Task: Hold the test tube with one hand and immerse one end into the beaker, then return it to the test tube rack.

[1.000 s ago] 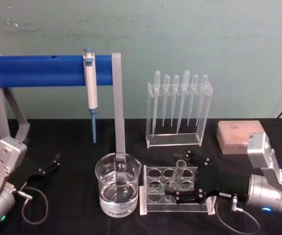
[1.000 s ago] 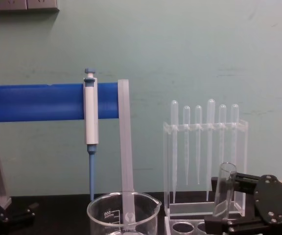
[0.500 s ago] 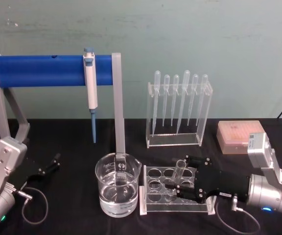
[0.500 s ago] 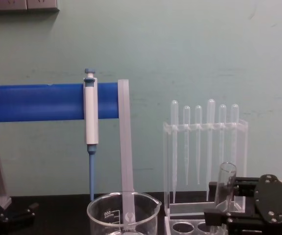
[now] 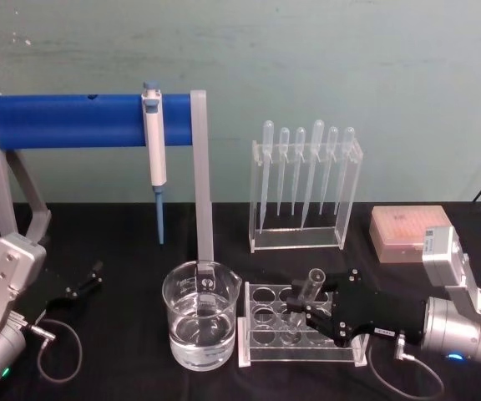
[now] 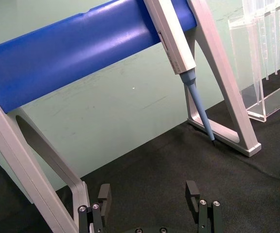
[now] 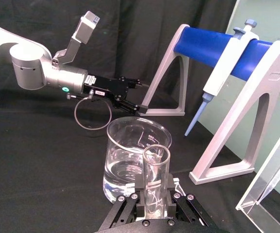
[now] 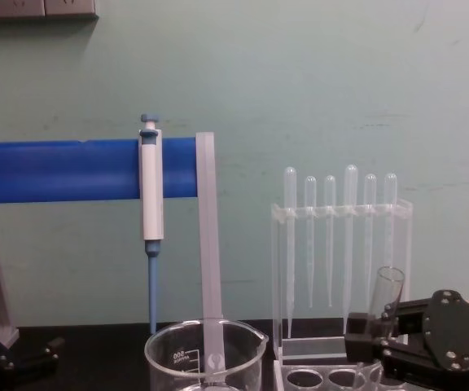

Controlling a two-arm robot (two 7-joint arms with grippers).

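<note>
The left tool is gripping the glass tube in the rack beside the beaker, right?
No: it is the right tool that grips the test tube in the rack beside the beaker, as the head view shows. The left tool sits open.

A pale green wall (image 5: 249, 67) rises behind the right claw (image 5: 306, 311); a black-draped tabletop (image 5: 115, 242) lies beneath it.

Black right gripper (image 5: 306, 311), silver wrist (image 5: 458, 330), grey cable (image 5: 403, 368), white label (image 5: 384, 332), blue light (image 5: 455, 359).
</note>
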